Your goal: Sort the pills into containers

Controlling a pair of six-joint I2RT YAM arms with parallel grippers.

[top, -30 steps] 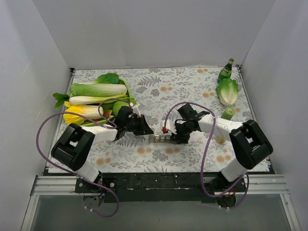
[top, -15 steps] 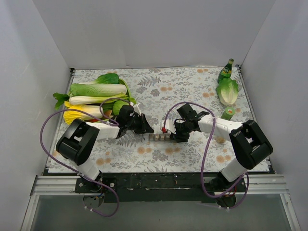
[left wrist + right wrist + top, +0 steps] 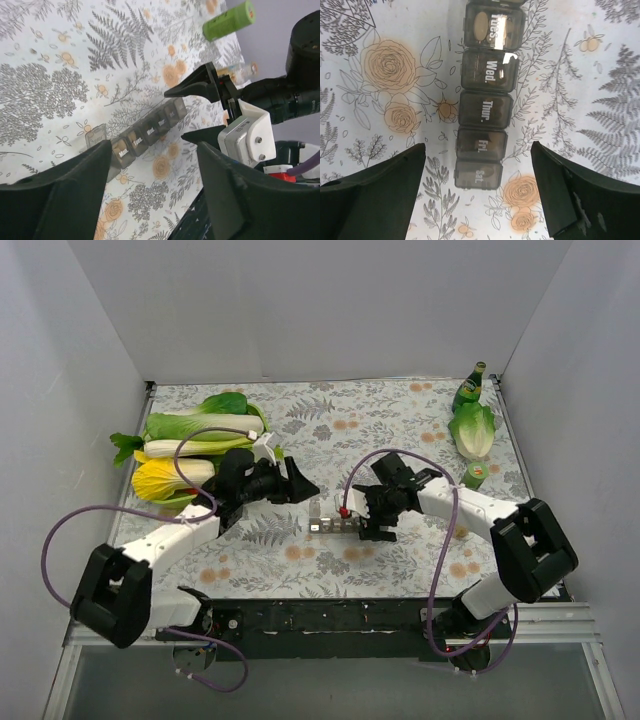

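The containers (image 3: 333, 525) are a grey strip of day-marked compartments lying mid-table, also in the left wrist view (image 3: 150, 127) and the right wrist view (image 3: 487, 100). The end lid (image 3: 96, 135) stands up. Tan pills (image 3: 481, 26) show through some lids. My left gripper (image 3: 300, 485) hovers open just left of the strip, nothing between its fingers (image 3: 150, 200). My right gripper (image 3: 375, 523) is open over the strip's right end, and its fingers (image 3: 370, 190) straddle the "Sat." compartment without touching it.
Leafy vegetables (image 3: 200, 445) are piled at the left. A green glass bottle (image 3: 468, 388), a lettuce (image 3: 473, 430) and a small green bottle (image 3: 473, 475) sit at the far right. A small clear vial (image 3: 240, 72) lies beyond the right arm.
Both grippers have opened. The left gripper has drawn back up, away from the strip. The right gripper stays over the strip's right end.
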